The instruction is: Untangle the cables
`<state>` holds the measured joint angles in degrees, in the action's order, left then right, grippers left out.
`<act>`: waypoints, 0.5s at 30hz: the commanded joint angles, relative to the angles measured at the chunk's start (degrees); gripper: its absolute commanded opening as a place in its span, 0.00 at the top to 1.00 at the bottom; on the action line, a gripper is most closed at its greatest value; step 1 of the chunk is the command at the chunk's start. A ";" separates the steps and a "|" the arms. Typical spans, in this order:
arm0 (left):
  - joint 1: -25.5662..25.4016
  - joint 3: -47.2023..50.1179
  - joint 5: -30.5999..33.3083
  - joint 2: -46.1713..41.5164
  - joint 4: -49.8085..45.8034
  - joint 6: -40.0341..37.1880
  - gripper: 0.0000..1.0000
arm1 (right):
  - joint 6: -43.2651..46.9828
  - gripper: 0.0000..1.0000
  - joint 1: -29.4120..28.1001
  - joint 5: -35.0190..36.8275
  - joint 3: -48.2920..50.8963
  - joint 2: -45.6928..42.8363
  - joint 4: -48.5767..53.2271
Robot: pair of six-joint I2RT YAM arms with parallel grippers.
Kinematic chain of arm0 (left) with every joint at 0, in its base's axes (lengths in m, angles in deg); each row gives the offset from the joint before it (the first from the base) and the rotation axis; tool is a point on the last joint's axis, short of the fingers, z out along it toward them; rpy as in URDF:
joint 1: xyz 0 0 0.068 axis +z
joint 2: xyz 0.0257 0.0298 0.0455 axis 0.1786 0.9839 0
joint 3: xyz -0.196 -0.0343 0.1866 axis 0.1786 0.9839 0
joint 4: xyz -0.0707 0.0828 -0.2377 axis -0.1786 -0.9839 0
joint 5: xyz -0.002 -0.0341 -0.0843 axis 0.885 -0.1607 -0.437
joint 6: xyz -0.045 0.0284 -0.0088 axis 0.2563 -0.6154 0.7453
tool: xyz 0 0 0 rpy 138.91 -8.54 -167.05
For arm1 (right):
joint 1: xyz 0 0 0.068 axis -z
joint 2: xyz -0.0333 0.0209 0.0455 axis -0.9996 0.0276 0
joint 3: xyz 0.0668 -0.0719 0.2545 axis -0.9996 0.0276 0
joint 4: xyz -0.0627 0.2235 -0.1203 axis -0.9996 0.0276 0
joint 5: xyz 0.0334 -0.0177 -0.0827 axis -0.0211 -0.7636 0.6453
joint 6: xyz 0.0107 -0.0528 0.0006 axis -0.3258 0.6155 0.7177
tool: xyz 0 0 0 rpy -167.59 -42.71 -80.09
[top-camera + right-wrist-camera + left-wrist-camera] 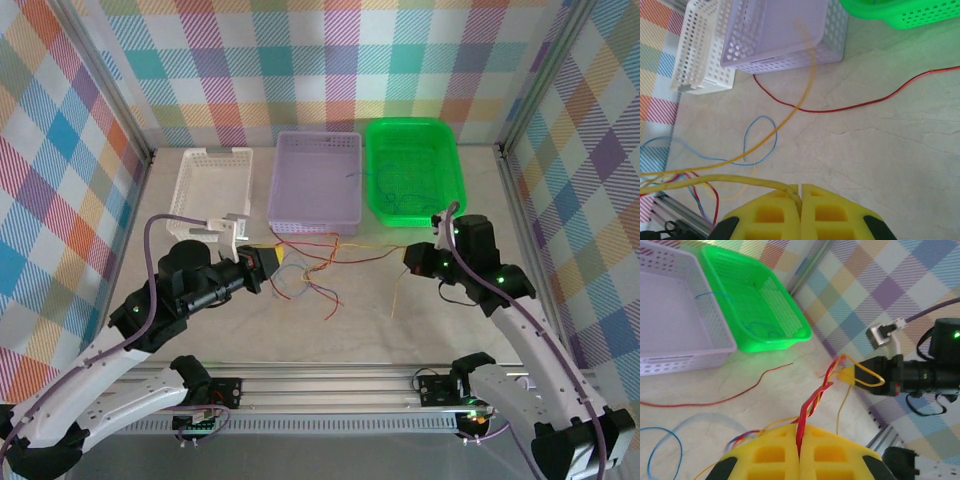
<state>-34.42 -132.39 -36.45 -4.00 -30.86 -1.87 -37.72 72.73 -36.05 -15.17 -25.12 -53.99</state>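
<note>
**Inspector:** Where are the cables?

**Assessor:** Loose on the counter, in the gap between the two tools. They lie straight ahead of the left tool and inboard of the right tool. The purple basket stands just beyond them. A few blue strands also lie in the green basket, beyond the right tool.

**Inspector:** What state are the tools in?

**Assessor:** Both are clenched. The left tool's pads pinch a red strand in their seam. The right tool grips a yellow-orange strand, which trails off to its left.

**Inspector:** Which relation decides the next move?

**Assessor:** The red strand runs from the left tool's tips directly toward the right tool's tips. It winds around the yellow-orange strand on the way. The long axis therefore lies tool to tool, across the counter, and the winding appears closer to the left tool.

**Inspector:** What is your assessment?

**Assessor:** In my judgement, pulling apart along that axis would tighten the winding. One tool probably needs to travel around the axis to undo it.

**Inspector:** Is there any slack nearby?

**Assessor:** A red length and a blue loop lie flat ahead of the right tool, clear of its grip. I cannot tell whether that red length belongs to the held strand.
</note>
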 commanded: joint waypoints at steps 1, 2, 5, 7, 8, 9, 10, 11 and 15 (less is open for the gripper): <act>2.56 -6.91 7.13 -4.23 -5.96 -5.97 1.00 | -2.77 1.00 6.04 5.93 2.79 0.03 2.71; 2.71 -7.88 7.75 -4.41 -7.14 -6.90 1.00 | -2.88 1.00 6.94 5.82 3.15 0.24 2.69; 3.05 -10.92 10.37 -4.91 -10.34 -10.10 1.00 | -3.92 1.00 10.62 5.36 4.50 0.84 2.72; 3.13 -12.61 12.72 -5.03 -11.94 -12.13 1.00 | -4.61 1.00 13.34 4.89 5.44 0.96 2.74; 3.15 -13.22 13.75 -4.96 -12.55 -12.91 1.00 | -4.68 1.00 14.36 4.68 5.84 0.88 2.63; 3.14 -13.74 14.80 -4.76 -13.04 -13.57 1.00 | -4.67 1.00 15.40 3.99 6.14 0.72 2.36; 3.16 -14.17 15.44 -4.63 -13.41 -14.14 1.00 | -4.72 1.00 16.04 3.67 6.30 0.82 2.43; 3.22 -14.37 15.88 -4.53 -13.51 -14.49 1.00 | -4.60 1.00 16.49 3.62 6.38 0.74 2.54; 3.29 -16.07 17.88 -3.74 -14.51 -16.65 1.00 | -4.87 1.00 18.62 5.97 6.44 0.41 4.10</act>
<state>-32.15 -145.96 -24.26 -7.82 -44.80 -15.03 -41.37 89.13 -35.02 -9.49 -24.47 -52.26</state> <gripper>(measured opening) 0.049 0.057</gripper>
